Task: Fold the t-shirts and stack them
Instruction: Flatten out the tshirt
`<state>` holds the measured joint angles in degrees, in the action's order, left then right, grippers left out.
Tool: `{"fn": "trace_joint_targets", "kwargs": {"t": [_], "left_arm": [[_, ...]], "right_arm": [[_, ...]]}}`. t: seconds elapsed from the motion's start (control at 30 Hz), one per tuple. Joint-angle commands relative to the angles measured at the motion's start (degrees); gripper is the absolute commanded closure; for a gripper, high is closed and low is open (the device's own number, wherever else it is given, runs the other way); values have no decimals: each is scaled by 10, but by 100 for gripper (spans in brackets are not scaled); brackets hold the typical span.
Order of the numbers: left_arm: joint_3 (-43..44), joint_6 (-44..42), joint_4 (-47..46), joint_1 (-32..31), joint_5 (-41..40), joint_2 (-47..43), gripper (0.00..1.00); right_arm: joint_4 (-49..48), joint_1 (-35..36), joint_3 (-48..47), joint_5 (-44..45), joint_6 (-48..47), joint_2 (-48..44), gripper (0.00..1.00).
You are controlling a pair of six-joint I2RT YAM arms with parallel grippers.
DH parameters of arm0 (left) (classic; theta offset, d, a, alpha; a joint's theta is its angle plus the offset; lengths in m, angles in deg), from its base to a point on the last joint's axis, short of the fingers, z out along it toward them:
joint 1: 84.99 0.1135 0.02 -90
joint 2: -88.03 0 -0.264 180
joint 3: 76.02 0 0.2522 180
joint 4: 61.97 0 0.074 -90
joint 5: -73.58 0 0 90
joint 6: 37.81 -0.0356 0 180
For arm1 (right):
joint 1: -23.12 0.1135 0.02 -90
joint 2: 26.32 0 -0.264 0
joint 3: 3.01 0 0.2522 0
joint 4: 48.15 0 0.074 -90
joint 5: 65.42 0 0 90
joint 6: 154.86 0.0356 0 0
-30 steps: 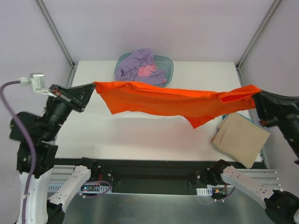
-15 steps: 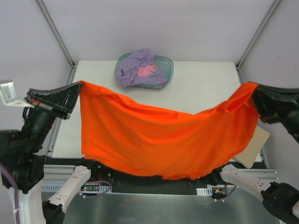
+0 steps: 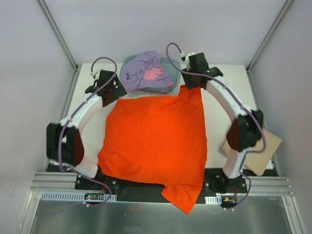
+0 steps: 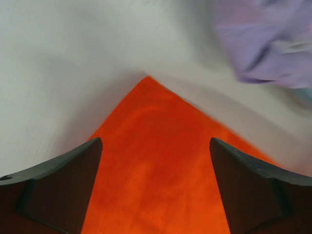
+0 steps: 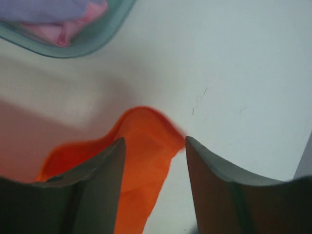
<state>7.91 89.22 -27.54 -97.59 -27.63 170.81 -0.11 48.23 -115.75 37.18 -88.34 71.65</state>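
The orange-red t-shirt [image 3: 156,141] lies spread open and mostly flat in the middle of the white table [image 3: 189,105], and one near corner hangs over the table's front edge between the two arm bases. The left gripper [image 4: 155,144] hovers over the shirt's far left corner with its jaws released and wide apart. The wrist view shows the pointed corner lying flat on the table between the two dark fingers, and neither finger presses on it. The right gripper [image 5: 153,141] sits at the shirt's far right corner, and its jaws are also parted. There the cloth rises in a small loose hump between the fingers, close against them but not pinched. Behind the shirt, at the far edge of the table, a teal tub [image 3: 174,73] holds the purple t-shirt [image 3: 144,66], bunched up and spilling over the rim. The pink t-shirt [image 3: 155,74] is tucked underneath it, with only a small patch showing. The orange-red shirt's far edge lies just beside the tub. A folded tan t-shirt [image 3: 267,146] lies at the table's right near corner, partly hidden by the right arm and apart from the orange-red shirt.
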Motion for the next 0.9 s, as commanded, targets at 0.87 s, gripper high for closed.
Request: {"fn": "trace_joint_targets", "kwargs": {"t": [0.87], "left_arm": [[-180,22,-13,8,155,-3,1]], "right_arm": [[-44,-15,380,-97,295,-78,3]]}}
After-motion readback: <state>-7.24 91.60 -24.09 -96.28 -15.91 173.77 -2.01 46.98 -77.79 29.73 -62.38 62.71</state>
